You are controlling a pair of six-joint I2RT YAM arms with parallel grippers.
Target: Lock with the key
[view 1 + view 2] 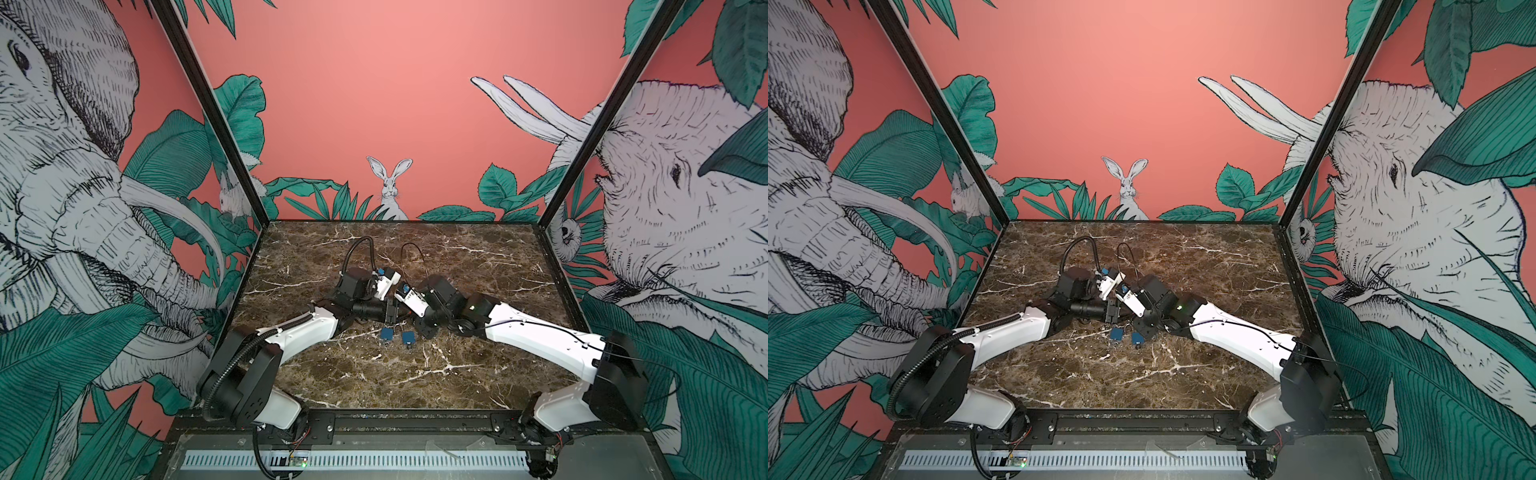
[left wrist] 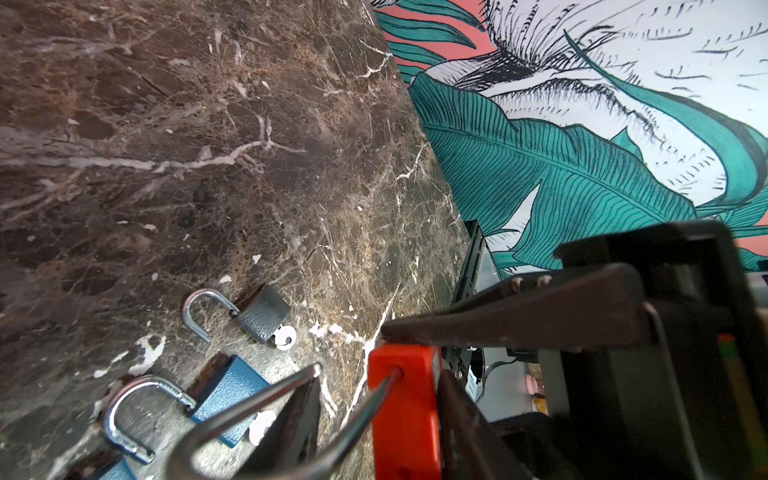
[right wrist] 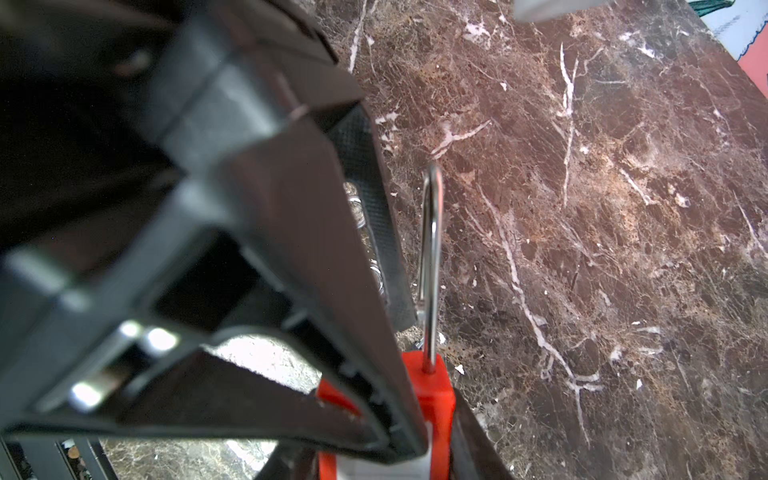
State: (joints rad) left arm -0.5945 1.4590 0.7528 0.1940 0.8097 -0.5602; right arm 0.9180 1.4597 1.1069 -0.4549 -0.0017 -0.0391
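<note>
At table centre, clear of edges — right gripper clamps orange padlock, left gripper half-open.

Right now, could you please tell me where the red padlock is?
The red padlock is mid-table, between the left hand and right hand; in the left wrist view it sits close to a blue padlock lying on the marble table.
</note>
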